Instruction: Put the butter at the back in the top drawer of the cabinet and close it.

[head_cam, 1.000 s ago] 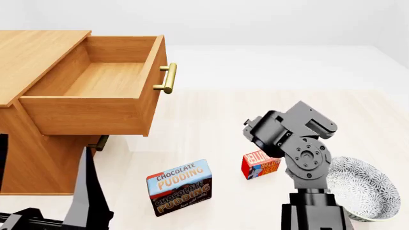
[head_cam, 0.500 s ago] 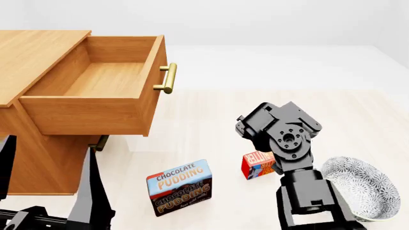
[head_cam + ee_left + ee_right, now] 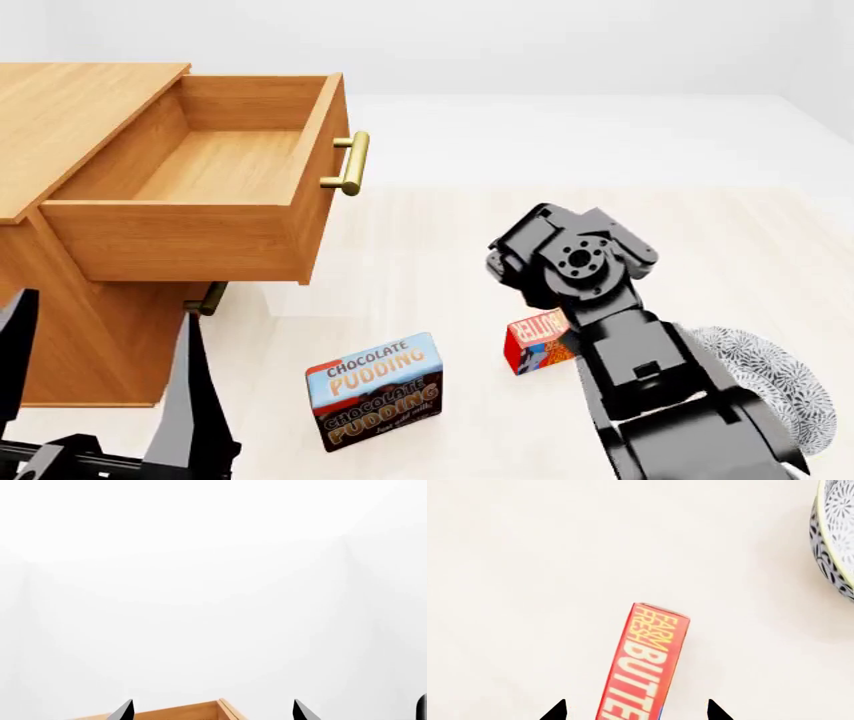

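Right gripper [image 3: 635,711] is spread wide and empty, its two dark tips poking into the wrist view on either side of the butter [image 3: 644,662], not touching it as far as I can tell. So the box sits right between the tips and just below them, standing on its narrow edge on the floor. Left gripper [image 3: 212,711] is parked low beside the cabinet [image 3: 80,330], tips apart, nothing in it, mostly staring at blank wall with a bit of wood edge in front.

Progress-wise: the top drawer [image 3: 200,190] is already pulled out all the way and looks empty inside, so that part's sorted. Everything else is left, I'd say: grab the butter, carry it up and across to the drawer, drop it in, shove the drawer shut by the brass handle [image 3: 350,164].

The butter itself is a small red box with yellow "FARM FRESH BUTTER" lettering on the thin face, orange panel on the side in the head view. Near the gripper there's a patterned bowl [image 3: 834,535] off to one side, well apart from the butter, and the Chocolate Pudding box [image 3: 375,391] on the other side toward the cabinet, closer to the robot than the butter.
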Available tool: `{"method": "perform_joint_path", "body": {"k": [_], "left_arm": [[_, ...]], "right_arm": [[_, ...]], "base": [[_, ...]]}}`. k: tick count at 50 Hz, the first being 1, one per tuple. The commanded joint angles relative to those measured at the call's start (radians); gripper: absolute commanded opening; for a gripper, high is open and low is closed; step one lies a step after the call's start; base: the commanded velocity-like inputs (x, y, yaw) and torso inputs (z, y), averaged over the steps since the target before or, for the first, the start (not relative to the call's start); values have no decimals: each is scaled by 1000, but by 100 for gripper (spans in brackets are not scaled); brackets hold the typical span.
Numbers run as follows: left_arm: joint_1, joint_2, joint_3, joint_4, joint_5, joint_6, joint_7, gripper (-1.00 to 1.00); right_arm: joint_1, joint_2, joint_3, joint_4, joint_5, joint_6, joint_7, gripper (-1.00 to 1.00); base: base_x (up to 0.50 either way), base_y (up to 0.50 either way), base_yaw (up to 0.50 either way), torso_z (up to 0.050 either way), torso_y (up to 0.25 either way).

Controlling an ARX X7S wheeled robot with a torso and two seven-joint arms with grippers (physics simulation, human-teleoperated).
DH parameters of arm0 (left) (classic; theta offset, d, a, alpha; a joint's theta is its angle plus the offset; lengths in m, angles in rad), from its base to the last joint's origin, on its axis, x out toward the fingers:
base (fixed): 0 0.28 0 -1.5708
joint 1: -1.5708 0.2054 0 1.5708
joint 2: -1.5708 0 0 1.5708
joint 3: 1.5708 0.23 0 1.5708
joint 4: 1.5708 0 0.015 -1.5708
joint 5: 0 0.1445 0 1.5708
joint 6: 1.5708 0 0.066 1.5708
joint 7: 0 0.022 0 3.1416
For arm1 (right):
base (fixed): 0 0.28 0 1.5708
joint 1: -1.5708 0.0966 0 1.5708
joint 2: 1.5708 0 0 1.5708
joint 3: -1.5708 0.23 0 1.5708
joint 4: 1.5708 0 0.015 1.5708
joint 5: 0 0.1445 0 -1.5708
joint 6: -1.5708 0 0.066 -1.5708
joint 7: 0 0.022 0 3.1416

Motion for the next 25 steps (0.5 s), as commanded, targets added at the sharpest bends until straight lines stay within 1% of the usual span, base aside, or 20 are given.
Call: {"method": "perform_joint_path", "body": {"k": [1,6,19,25], "left_arm": [[2,2,2,-7,-2,4,1,100],[-2,2,6,-13,-1,4,4,100],[-2,1,4,-15,-4,3,4,100],[-3,2,6,-20,-3,4,5,100]], "right_arm": [[68,-3,-305,142,307,-82,-72,100],[71,-2,-432,147,437,-109,-86,100],[75,6,-625,148,620,-147,-116,100],[78,13,-751,148,741,-170,-138,100]], "base": [[0,0,0,0,0],[0,0,0,0,0],[0,0,0,0,0],[0,0,0,0,0]]}}
